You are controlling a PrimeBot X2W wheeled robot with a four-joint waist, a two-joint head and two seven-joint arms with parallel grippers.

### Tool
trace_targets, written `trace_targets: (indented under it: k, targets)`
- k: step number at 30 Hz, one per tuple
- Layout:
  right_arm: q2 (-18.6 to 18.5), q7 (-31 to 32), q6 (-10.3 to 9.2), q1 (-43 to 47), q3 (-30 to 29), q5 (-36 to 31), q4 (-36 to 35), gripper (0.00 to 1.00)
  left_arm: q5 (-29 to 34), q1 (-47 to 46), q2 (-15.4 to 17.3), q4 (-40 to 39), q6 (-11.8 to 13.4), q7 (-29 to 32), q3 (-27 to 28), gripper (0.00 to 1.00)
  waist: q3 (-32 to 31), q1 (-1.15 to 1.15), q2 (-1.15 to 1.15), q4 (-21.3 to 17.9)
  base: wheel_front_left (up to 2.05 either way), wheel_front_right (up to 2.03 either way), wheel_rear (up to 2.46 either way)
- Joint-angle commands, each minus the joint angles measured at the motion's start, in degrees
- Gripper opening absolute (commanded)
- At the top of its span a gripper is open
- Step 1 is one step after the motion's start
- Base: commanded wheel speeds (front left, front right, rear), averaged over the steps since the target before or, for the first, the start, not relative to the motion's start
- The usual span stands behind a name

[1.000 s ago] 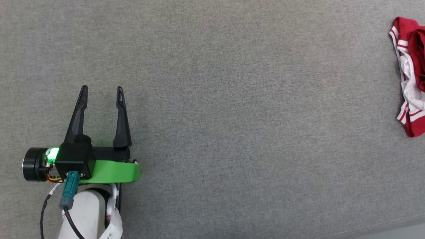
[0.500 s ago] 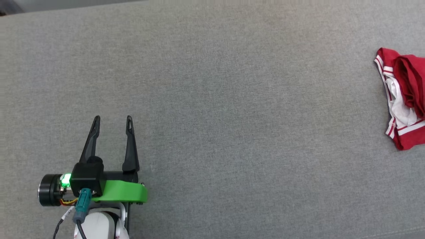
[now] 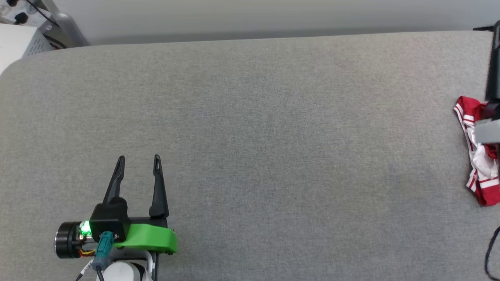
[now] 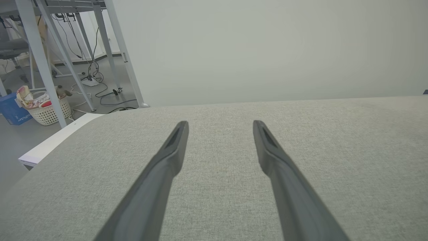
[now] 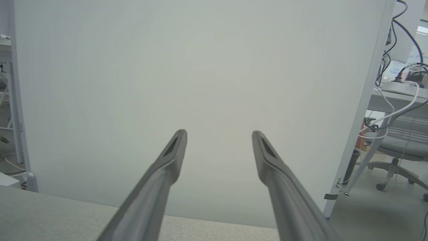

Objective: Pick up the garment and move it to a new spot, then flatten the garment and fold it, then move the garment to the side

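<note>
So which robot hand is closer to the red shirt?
The right gripper: it shows right over the red jersey at the head view's right edge. The left gripper sits far off across the grey surface, fingers open.

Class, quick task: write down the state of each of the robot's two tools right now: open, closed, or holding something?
Left tool: open, holding nothing.
Right tool: open, holding nothing; the garment is not in it.

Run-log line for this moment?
garment: bunched, far right on table, unheld | left gripper: jaws open, empty, over table | right gripper: jaws open, empty
</note>
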Motion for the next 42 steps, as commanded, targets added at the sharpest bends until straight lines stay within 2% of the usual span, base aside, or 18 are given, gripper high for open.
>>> trace_targets:
  k: [1,4,8,19,29,41,42]
  targets:
    - [1.59,-0.24,-0.05,2.47,0.11,-0.43,-1.24,1.0,-0.46,0.71,-0.16,0.28,-0.04,-0.34,0.13,1.0,-2.48,0.0,0.0,2.3,0.0,0.0,0.0]
    - [5.24,-0.24,-0.05,8.02,1.63,-1.18,-3.82,1.0,-0.66,1.05,-0.15,0.94,-0.47,-0.34,0.15,1.0,-3.6,0.0,0.0,3.2,0.0,0.0,0.0]
    - [8.23,-0.25,-0.05,13.41,2.78,-0.71,-3.81,1.0,-0.77,1.23,-0.09,1.77,-0.88,-0.34,0.24,1.0,-4.87,0.0,0.0,4.04,0.0,0.0,0.0]
    - [12.36,-0.25,-0.05,26.23,4.36,-0.24,-3.99,1.0,-0.94,2.36,-0.25,3.75,-1.98,-0.34,-0.11,1.0,-7.87,0.0,0.0,5.48,0.0,0.0,0.0]
    - [13.92,-0.26,-0.05,34.26,2.68,-0.33,-6.49,1.0,-1.23,3.84,-0.2,4.59,-3.15,-0.34,-0.41,1.0,-9.57,0.0,0.0,5.66,0.0,0.0,0.0]
    - [14.46,-0.26,-0.05,35.89,3.07,-0.7,-6.57,1.0,-1.48,3.99,-0.28,5.41,-3.65,-0.34,-0.43,1.0,-9.59,0.0,0.0,5.32,0.0,0.0,0.0]
    - [14.37,0.01,0.0,35.38,3.05,-0.34,-6.54,0.0,-1.34,3.36,-0.07,5.34,-3.37,0.0,-0.41,0.0,-9.6,0.0,0.0,5.33,0.0,0.0,0.0]
